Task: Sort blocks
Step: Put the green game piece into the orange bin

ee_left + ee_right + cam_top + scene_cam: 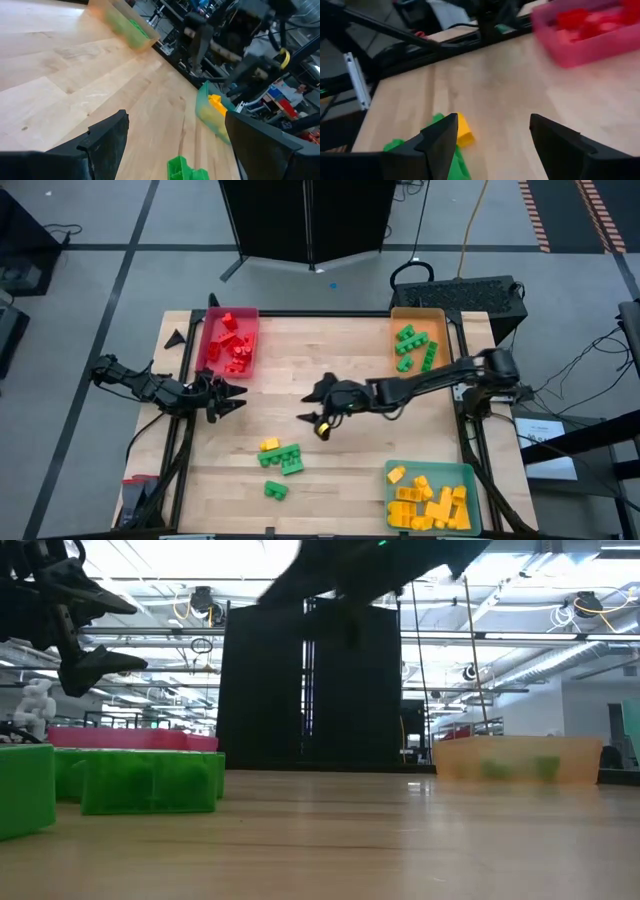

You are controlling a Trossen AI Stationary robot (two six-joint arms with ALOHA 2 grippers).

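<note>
Most of the sorting looks done. The red tray (212, 340) at the far left of the table (340, 350) holds a heap of red blocks (233, 345), the orange tray (415, 314) at the far right holds a few green blocks (413, 348), and the teal tray (440, 471) at the near right is well filled with yellow blocks (430, 505). What is left on the bare wood sits near the front, left of centre: a yellow block (269, 445) touching a cluster of green blocks (283, 459), and one more green block (275, 491) just nearer the front edge. The right gripper (322, 420) hangs over the middle of the table, a little to the far right of that leftover group; its fingers stand apart, and in its wrist view nothing shows between them, though from above a small yellow bit at its tip cannot be made out clearly. The left gripper (228, 395) waits just near the red tray, fingers spread wide and empty. By my reckoning, four or so blocks remain to be moved, none of them red.
</note>
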